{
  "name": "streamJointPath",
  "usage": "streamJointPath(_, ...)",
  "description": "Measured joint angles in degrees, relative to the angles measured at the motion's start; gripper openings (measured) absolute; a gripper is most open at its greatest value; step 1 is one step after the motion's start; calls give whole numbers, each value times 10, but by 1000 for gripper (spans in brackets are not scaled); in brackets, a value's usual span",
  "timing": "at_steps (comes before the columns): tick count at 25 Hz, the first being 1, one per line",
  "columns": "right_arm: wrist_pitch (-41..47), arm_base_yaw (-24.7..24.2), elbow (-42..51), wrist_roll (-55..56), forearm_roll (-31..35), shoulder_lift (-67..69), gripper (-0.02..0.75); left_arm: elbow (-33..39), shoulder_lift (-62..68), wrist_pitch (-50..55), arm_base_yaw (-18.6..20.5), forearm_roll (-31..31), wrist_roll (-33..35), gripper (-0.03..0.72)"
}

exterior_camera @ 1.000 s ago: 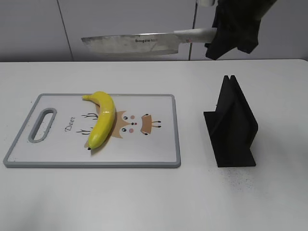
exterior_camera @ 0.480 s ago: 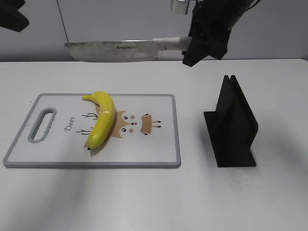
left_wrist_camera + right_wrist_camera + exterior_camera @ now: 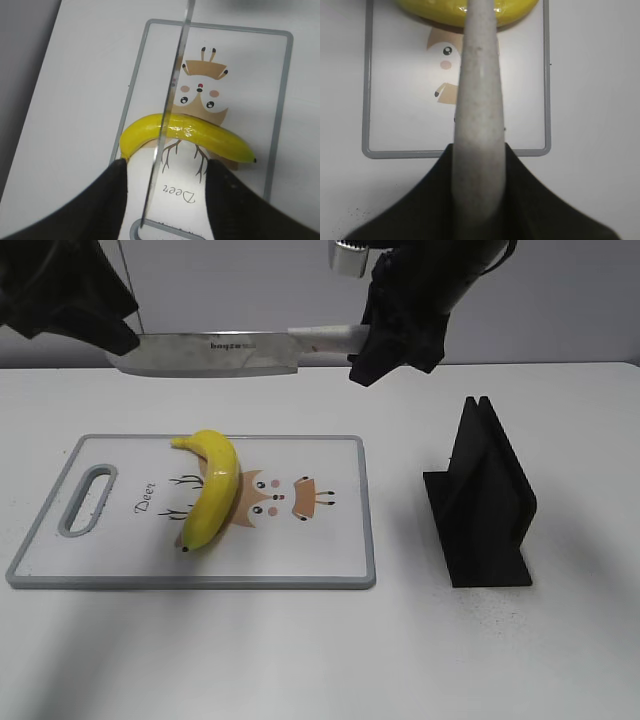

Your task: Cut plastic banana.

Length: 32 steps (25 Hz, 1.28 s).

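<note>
The plastic banana [image 3: 210, 490] lies on the left half of the white cutting board [image 3: 300, 555], over its deer print. My right gripper [image 3: 372, 340] is shut on the pale handle of a large knife [image 3: 210, 352] and holds it level, high above the board's far edge. In the right wrist view the handle [image 3: 479, 100] runs out from my shut gripper [image 3: 479, 172] toward the banana [image 3: 435, 12]. My left gripper [image 3: 115, 330] is open at the knife's tip. In the left wrist view the blade [image 3: 172, 90] passes between its fingers [image 3: 102, 205] above the banana [image 3: 200, 132].
A black knife stand [image 3: 485, 500] stands on the white table to the right of the board. The board has a grey rim [image 3: 282, 100] and a handle slot [image 3: 88, 500] at its left end. A grey wall is behind the table.
My right gripper has carried the knife to the left and slightly lower. My left gripper has come into view at the upper left and now straddles the blade tip.
</note>
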Motion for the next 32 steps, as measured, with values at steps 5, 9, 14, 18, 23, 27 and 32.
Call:
streamJointPath(5,-4,0,0,-14,25,0,185,0,33,-10,0,-7,5,490)
streamJointPath(9,-5,0,0,-17,28,0,185,0,43,-17,0,-12,5,427)
streamJointPath(14,-6,0,-1,-17,30,5,185,0,44,-21,0,-16,5,270)
streamJointPath(18,-7,0,-1,-17,41,20,185,-1,47,-22,0,-16,5,190)
streamJointPath(23,-13,0,-9,-19,70,24,185,0,60,-23,0,-9,5,88)
streamJointPath(27,-16,1,-16,-27,64,24,185,0,61,-24,-1,1,11,37)
streamJointPath(32,-25,1,-16,-31,62,24,185,0,61,-32,-2,6,15,17)
